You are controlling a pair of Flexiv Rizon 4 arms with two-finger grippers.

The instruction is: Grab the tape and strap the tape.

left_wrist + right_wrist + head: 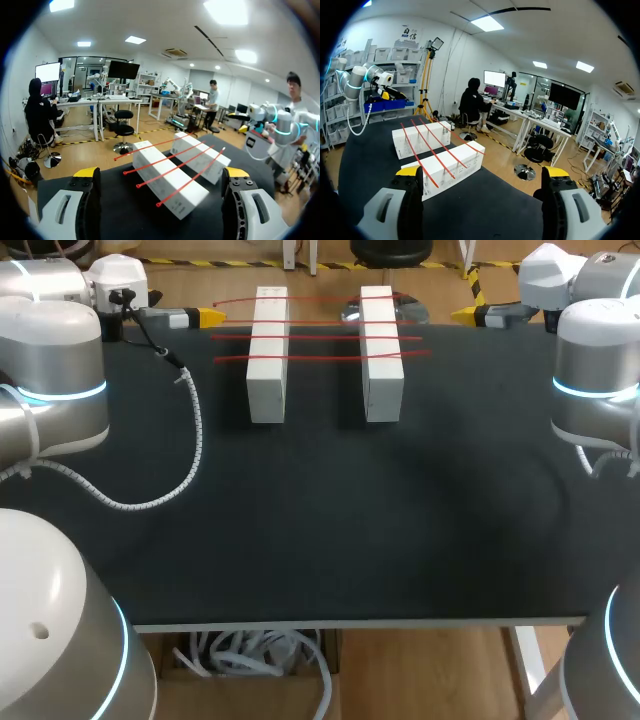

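Note:
Two long white blocks [267, 355] [381, 352] lie side by side at the back of the black table [320, 530]. Several thin red tape strips [320, 337] stretch across both blocks. My left gripper [207, 316] hovers at the table's back left, open and empty, pointing at the blocks. In the left wrist view the left gripper [160, 175] has the nearer block [170, 182] and the red strips [175, 167] ahead of it. My right gripper [467, 313] is at the back right, open and empty. From the right gripper [482, 172], the blocks [445, 170] lie ahead and to one side.
A white spiral cable [190, 450] hangs from my left arm and loops over the left side of the table. The table's front edge [350, 622] is near the view's bottom.

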